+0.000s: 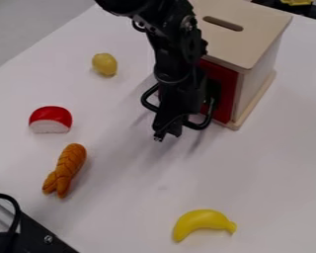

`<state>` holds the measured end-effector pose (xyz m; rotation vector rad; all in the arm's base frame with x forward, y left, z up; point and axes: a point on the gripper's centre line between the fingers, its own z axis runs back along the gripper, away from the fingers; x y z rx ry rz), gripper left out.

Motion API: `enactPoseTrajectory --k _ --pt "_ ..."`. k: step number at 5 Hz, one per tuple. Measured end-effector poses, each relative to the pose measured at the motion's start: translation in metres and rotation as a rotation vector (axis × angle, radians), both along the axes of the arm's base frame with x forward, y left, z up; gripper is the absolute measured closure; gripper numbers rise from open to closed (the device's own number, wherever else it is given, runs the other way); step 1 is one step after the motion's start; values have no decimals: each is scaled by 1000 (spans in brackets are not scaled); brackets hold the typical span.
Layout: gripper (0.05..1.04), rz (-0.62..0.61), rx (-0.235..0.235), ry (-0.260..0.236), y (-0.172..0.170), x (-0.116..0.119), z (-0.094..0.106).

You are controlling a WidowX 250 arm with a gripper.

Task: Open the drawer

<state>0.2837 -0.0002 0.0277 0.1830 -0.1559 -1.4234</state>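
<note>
Your gripper (166, 135), near the dial's centre, hides part of the red drawer front (222, 94) at one o'clock; you can't tell whether the gripper is spread or pressed together. The frame crops the wooden box (256, 30). White table (128, 217); grey floor (28, 24) between ten and eleven.

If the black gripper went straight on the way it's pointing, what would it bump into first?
Most likely the white tabletop: the gripper points down towards it, in front of the wooden box. How close it is can't be judged from this one view.
</note>
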Motion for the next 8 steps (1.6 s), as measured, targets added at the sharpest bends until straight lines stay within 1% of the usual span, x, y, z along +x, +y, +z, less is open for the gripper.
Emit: enactPoseTrajectory --k 1,3,5,6,7,8 --pt "932 -9 2 5 0 -3 0" --pt "939 -27 6 26 1 -18 -1" --pt "960 -90 11 54 1 -47 0" --pt "960 -109 7 62 0 -58 4" --pt "960 -143 19 51 1 -67 13" --pt "960 -178 27 50 1 -75 15"
